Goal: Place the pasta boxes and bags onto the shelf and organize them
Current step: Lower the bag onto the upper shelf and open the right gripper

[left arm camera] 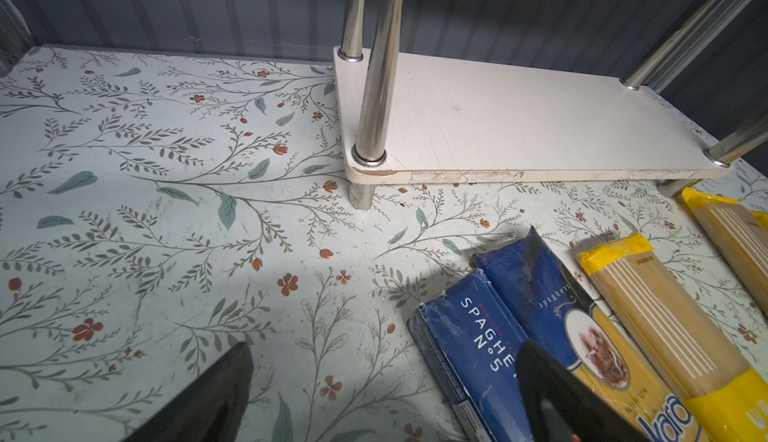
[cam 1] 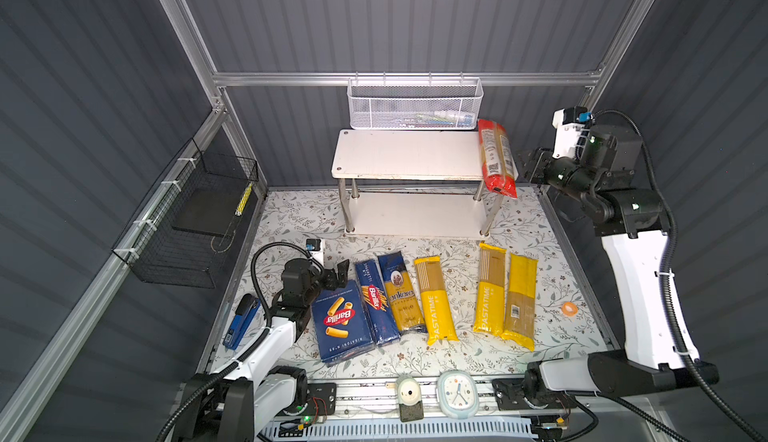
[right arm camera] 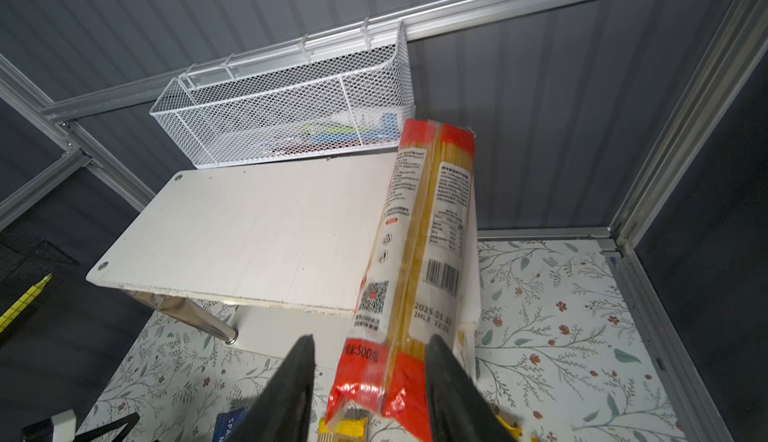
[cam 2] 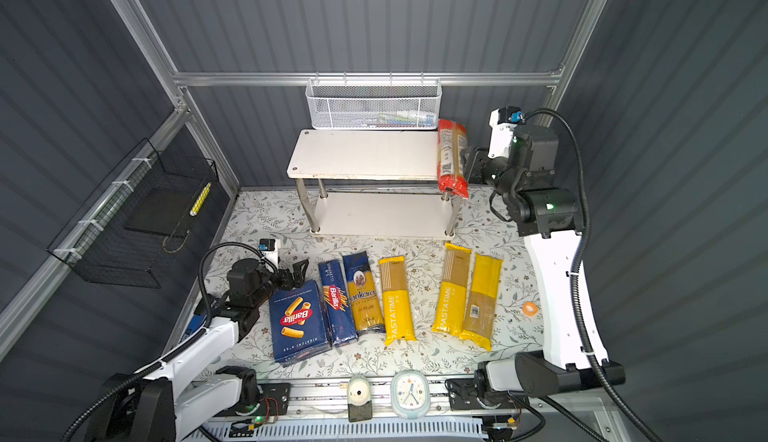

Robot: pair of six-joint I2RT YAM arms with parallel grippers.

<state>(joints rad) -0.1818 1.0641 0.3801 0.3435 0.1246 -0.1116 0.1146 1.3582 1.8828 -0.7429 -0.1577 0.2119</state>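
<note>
Red-clear bag [cam 1: 496, 157]: being borne front-to-back on shelf [cam 1: 399, 157], right end. Right pincer [right arm camera: 372, 338]: being held apart, clear of its near end.

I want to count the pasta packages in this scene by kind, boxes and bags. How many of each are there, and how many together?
Boxes: 2 (wide Barilla box, narrow Barilla box)
Bags: 5 (Ankara bag, middle PASTATIME bag, second PASTATIME bag, barcode bag, red bag)
Total: 7
</note>
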